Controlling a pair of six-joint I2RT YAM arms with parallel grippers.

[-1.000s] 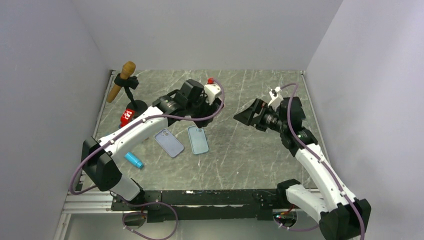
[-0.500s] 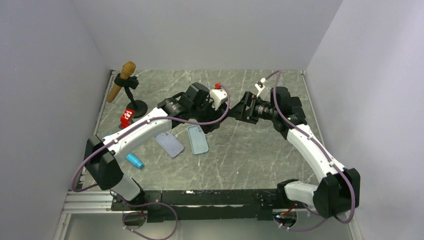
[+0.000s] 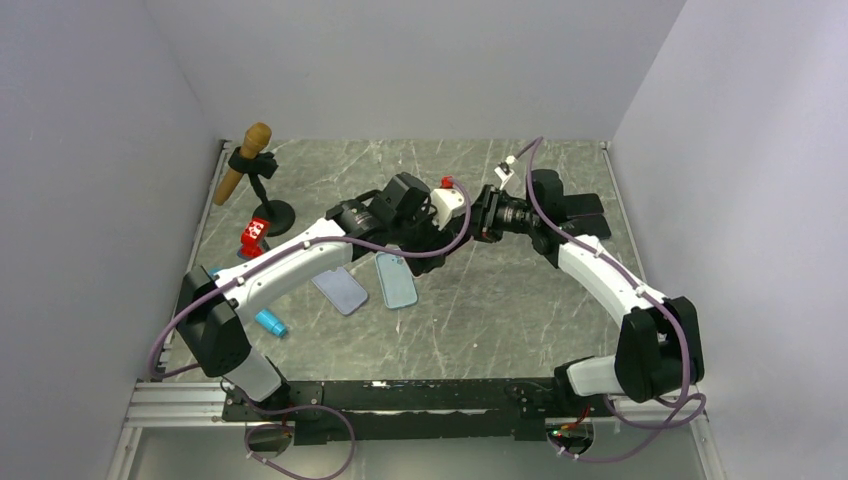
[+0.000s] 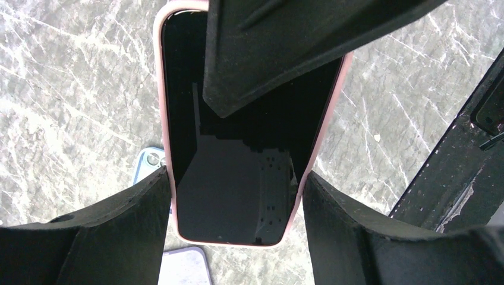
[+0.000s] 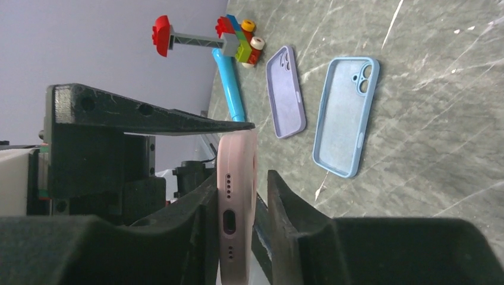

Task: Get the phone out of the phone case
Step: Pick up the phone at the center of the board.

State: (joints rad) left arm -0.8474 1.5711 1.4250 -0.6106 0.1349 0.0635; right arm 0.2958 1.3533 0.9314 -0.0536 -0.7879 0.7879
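Note:
The phone point(image 4: 238, 205), its black screen facing the left wrist camera, sits in a pink phone case point(image 4: 168, 148). It is held above the table. My left gripper point(image 4: 238, 178) is shut on the case's two long sides. My right gripper point(image 5: 242, 178) straddles the bottom end of the phone case point(image 5: 235, 237), where the port shows. Its left finger point(image 5: 202, 202) touches the case, and its right finger point(image 5: 285, 208) stands a narrow gap away. In the top view both grippers meet mid-table, left gripper point(image 3: 443, 232) and right gripper point(image 3: 478, 222), hiding the phone.
An empty blue case point(image 3: 397, 279) and an empty lilac case point(image 3: 340, 290) lie on the marble table below the left arm. A microphone on a stand point(image 3: 245, 160), a red toy point(image 3: 254, 233) and a blue pen point(image 3: 268, 321) stand at the left.
My right arm has swung left to the phone held by the left gripper, and its jaws have narrowed around the phone's end. The left gripper has carried the phone slightly right.

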